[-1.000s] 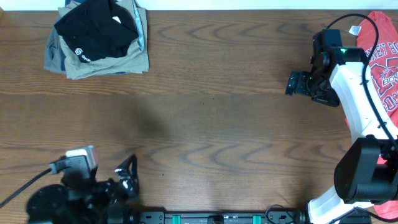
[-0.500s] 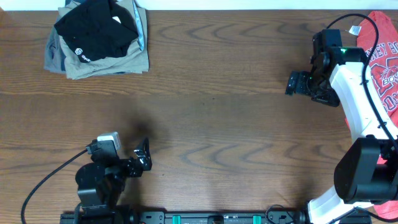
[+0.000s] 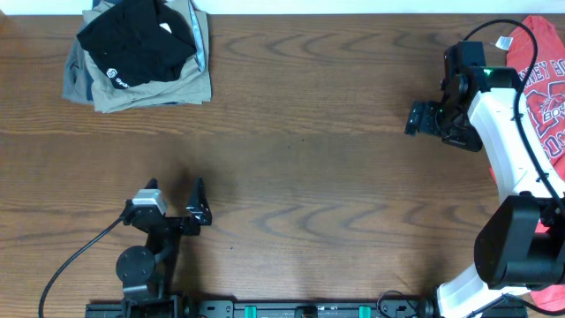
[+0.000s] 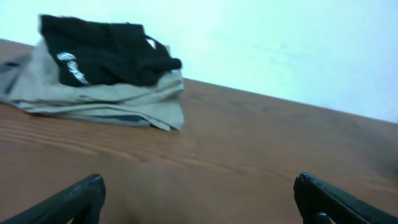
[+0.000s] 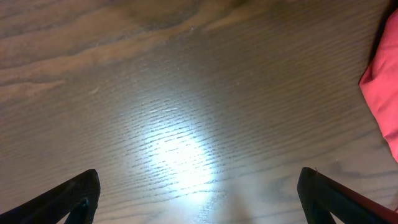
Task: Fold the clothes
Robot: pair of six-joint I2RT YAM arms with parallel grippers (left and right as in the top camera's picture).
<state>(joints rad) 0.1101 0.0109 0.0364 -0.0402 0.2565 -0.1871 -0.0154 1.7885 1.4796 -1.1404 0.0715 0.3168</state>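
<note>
Here the black T-shirt lies crumpled at the far left corner of the table, on top of folded khaki trousers, with its white round logo facing up. The left gripper hangs over bare wood at the near left, well apart from the pile, fingers spread wide and holding nothing. Its wrist view looks level across the table, with the pile at the upper left. The right gripper hovers at the far right, just beside the red T-shirt, likewise spread wide and empty.

The step in hand appears to be the reach toward the shirt. To do it well, the left gripper should travel to the far left with its fingers apart and come down on a raised edge of the black fabric. It should pinch only that layer, so that the trousers beneath stay in place. The shirt should then be lifted clear of the pile before it is carried to the open middle of the table, where both grippers can spread it flat.

Compared with a second ago, the left arm has swung out of the near left corner. Its gripper now sits farther from the near edge and points toward the far edge. The right arm and all the garments are unchanged.
</note>
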